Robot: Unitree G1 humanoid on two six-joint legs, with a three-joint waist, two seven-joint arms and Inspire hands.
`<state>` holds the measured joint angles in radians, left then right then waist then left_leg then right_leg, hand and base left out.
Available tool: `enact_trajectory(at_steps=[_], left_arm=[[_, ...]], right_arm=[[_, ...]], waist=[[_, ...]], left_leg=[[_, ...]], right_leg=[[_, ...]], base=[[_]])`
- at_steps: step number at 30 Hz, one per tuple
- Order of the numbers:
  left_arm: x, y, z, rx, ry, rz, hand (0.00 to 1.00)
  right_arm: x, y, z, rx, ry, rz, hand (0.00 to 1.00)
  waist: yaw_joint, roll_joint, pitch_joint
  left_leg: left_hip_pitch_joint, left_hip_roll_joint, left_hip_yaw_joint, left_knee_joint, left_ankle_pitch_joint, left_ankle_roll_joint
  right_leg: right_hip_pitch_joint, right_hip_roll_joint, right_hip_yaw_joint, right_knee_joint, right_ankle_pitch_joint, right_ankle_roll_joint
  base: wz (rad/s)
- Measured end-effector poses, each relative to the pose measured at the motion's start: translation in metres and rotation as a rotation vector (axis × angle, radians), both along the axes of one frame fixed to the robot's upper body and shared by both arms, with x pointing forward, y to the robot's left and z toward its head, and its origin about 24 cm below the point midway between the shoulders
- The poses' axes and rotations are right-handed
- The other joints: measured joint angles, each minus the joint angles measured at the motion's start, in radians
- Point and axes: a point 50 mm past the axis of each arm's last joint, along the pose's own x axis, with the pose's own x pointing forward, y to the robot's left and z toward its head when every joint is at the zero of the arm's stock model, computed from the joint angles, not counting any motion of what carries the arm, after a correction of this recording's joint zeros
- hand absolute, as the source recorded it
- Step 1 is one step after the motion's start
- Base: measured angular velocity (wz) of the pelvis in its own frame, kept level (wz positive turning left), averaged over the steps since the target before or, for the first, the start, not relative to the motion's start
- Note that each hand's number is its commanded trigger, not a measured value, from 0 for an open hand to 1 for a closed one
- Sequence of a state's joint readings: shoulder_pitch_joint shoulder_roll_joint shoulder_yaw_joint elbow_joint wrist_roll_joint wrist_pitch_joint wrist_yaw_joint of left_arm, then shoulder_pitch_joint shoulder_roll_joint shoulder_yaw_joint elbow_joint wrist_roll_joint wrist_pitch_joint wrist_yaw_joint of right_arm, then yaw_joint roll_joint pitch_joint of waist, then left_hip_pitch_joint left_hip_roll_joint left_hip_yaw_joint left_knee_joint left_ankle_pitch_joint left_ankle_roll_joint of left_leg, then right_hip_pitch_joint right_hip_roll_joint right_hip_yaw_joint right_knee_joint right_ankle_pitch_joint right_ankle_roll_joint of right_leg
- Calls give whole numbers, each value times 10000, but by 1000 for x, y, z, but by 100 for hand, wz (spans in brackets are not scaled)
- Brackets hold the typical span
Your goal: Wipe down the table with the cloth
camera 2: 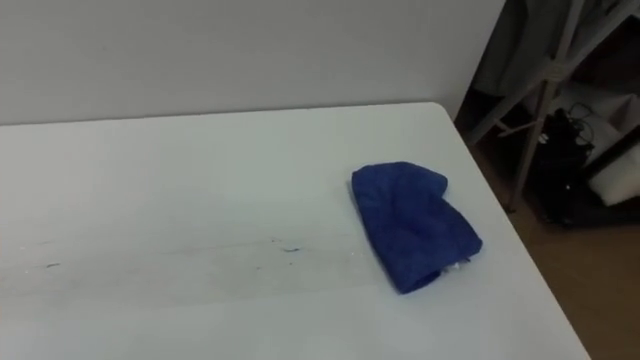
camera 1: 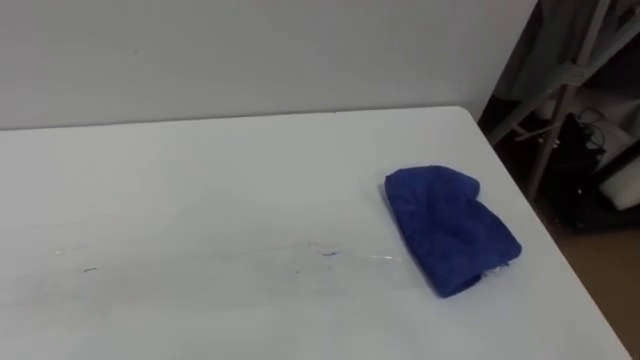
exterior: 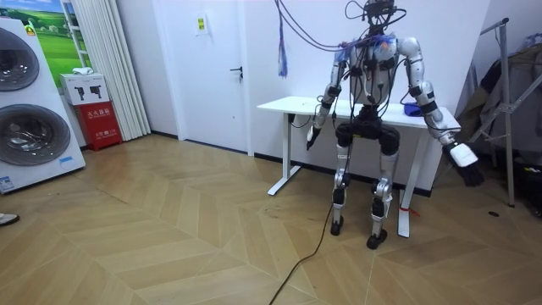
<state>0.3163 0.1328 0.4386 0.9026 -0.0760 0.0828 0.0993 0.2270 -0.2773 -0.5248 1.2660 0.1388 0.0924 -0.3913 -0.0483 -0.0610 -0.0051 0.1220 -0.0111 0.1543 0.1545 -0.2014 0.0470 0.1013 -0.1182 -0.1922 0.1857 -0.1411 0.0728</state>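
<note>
Right robot hand [exterior: 468, 168] hangs beside table [exterior: 284, 104] | blue cloth [camera 1: 450, 228] lies on it

Silvery-white limbs frame a dark torso, with purple straps rising from the shoulders. The right hand [exterior: 471, 172] seems dark below a white wrist.

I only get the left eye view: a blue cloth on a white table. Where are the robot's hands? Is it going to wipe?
Observer: The room view has them. The right hand hangs out past the table's end, on the blue cloth's side, lower than the tabletop.
Operator: And the other hand?
Observer: The left hand hangs down at the robot's left side, in front of the table, far from the cloth.
Operator: Is the robot near the table?
Observer: Yes. It stands upright at the table's long front edge, facing the wall.
</note>
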Motion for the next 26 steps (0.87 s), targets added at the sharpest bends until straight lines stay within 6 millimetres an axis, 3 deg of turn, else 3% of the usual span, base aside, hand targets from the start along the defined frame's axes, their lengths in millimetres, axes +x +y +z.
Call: enact_trajectory(at_steps=[5,8,13,19,26], left_arm=[[6,-12,-5,-301,214,-864,0],[8,-21,-9,-558,449,-1340,0],[15,-32,-13,-576,615,-1917,0],[11,-53,-20,-1014,869,-2153,0],[12,-60,-21,-948,893,-2707,0]], right_arm=[[10,20,-12,1543,1258,3284,0],[33,27,-16,1777,1349,5164,0],[87,45,-19,1479,1031,8542,0],[94,84,-30,2705,368,9330,0],[91,95,-34,3445,-31,9179,0]], waist=[[176,91,25],[311,250,-24],[845,470,48],[1073,679,97],[1063,564,118]], left_leg=[[25,-1,70,44,-44,7],[-35,13,60,125,-88,4],[-86,9,61,120,-77,15],[-220,-7,-76,133,-29,47],[-418,-22,-295,169,20,30]], right_leg=[[8,-6,-1,-4,-1,-2],[-10,1,-32,-5,4,-8],[-35,1,-53,-18,11,-15],[-21,-7,-143,-34,10,-15],[-5,-7,-376,-178,22,-29]], base=[[-4],[0],[1],[7],[10]])
